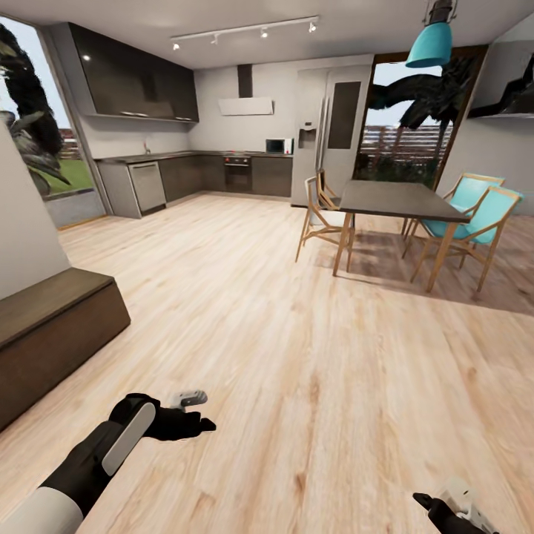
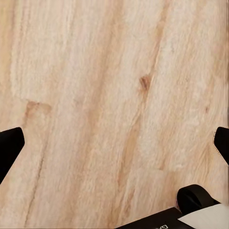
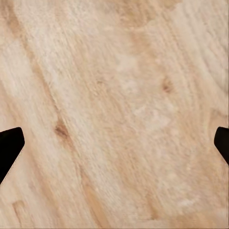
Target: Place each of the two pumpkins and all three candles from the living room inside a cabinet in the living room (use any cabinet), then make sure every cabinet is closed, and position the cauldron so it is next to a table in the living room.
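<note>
Cabinet [image 1: 52, 334] sits at your near left; both your left gripper [image 2: 114, 143] and right gripper [image 3: 114, 143] hang spread wide, empty, over floor [image 1: 297, 371].

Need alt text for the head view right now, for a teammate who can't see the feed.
Both arms hang low over bare light wood floor, left gripper empty. A dark cabinet sits at left, a dining table with teal chairs at right, the kitchen behind.
</note>
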